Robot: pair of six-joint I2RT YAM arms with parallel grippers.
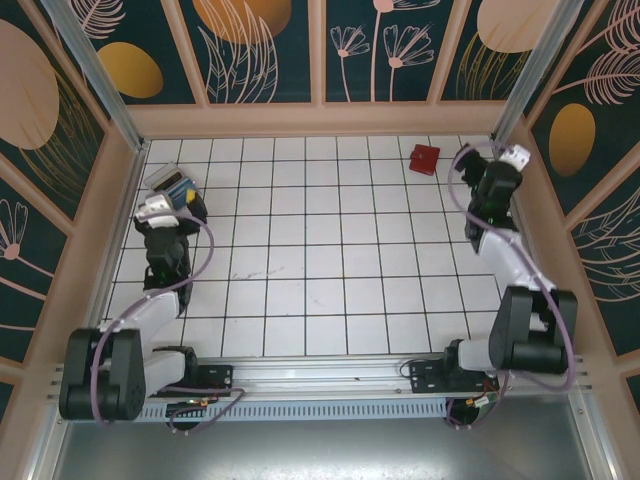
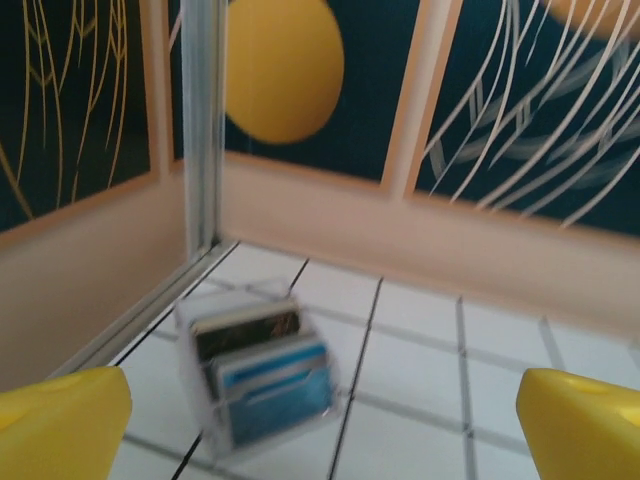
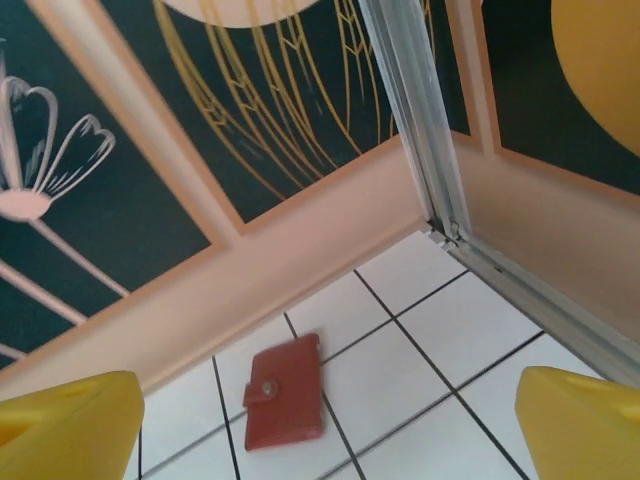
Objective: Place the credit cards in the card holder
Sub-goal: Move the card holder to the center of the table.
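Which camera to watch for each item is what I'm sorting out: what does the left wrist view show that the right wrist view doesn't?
Left wrist view: the credit cards, blue and dark, standing on edge in a clear box near the corner. Right wrist view: the red card holder, closed, lying flat near the wall. Shared: the white tiled floor, patterned walls, and an open tool, the left tool and the right tool.
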